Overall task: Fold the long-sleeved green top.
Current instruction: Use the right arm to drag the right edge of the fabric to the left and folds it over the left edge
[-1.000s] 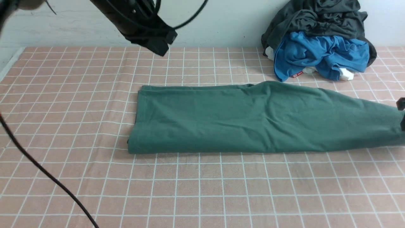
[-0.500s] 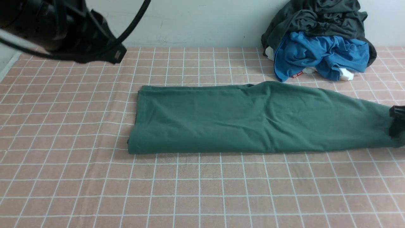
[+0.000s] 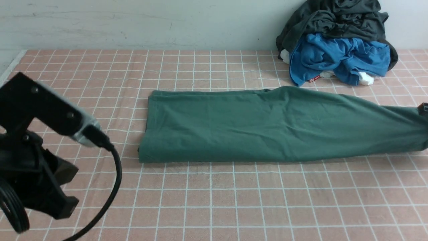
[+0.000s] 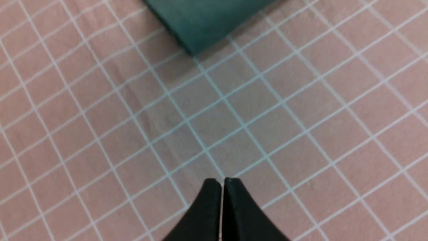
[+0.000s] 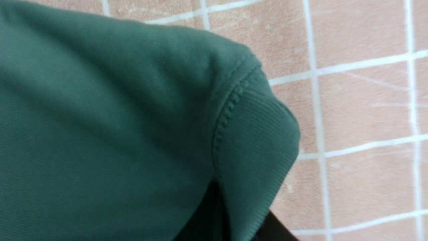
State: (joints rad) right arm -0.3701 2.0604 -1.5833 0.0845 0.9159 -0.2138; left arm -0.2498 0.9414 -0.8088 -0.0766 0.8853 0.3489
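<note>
On cloth, green top runs left-right

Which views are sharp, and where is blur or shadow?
Front view: sharp, evenly lit, thin shadow under the near edge of the green top. Left wrist view: checked cloth slightly soft, left gripper a dark silhouette. Right wrist view: ribbed band crisp, fabric beside it blurred.

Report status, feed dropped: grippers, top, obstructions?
Left gripper shut, empty. Right gripper shut on ribbed edge of dark green long-sleeved cotton top. Crumpled blue and grey garments piled behind.
</note>
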